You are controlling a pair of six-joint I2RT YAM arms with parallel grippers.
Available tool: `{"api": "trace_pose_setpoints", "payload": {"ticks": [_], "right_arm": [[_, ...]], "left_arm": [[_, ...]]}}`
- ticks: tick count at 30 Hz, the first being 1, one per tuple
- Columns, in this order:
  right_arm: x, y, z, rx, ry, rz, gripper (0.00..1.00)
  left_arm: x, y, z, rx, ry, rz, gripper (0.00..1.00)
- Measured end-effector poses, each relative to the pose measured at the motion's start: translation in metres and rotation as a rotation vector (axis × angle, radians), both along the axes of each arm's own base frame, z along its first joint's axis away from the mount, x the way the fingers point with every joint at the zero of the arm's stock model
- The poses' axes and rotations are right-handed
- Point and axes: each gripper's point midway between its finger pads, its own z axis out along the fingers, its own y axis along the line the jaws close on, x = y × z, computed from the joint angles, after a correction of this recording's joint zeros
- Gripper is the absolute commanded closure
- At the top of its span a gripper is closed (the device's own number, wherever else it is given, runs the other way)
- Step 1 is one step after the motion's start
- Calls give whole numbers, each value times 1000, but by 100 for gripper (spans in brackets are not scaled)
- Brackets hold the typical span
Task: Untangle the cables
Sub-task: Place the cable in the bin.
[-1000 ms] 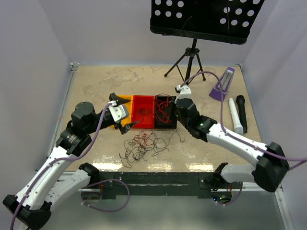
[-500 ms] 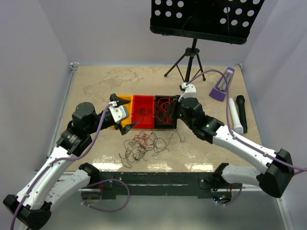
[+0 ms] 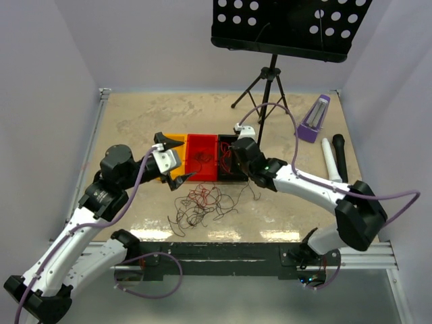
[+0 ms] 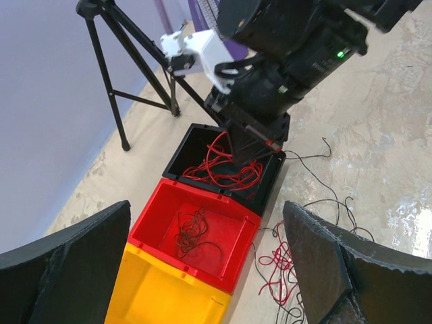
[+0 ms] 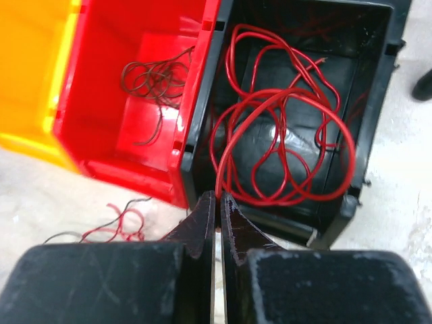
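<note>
Right fingers point(image 5: 204, 219) pinch shut on the red cable point(image 4: 226, 172). Its loops lie just ahead in the black bin point(image 5: 370, 145), so you seem to be sorting by colour. Left fingers point(image 4: 74, 270) gape wide, holding nothing, with the yellow bin point(image 4: 155, 297) between them. The tangled cables point(image 3: 202, 202) wait on the counter point(image 3: 135, 121) in front of the bins. Mind the bin's near rim; there is room above.
</note>
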Motion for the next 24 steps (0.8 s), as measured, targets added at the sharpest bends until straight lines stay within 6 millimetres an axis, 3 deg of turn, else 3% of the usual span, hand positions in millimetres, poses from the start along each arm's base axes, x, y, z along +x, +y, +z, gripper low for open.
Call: {"api": "trace_pose_setpoints", "payload": {"ticks": [8,14,18,24], "right_arm": [[43,15,-12,-68,-23,-23,100],[69,-2,-34,-117,-14,-69,100],[79,-12,-54,-146,11,-89,100],[83,-4,-81,-157,46,-66,100]], "left_arm": [[-1,1,1,-2,-4,0,0],[-2,1,2,-3,-6,0,0],[-2,1,2,-4,-6,0,0],[-2,1,-4,3,6,0,0]]}}
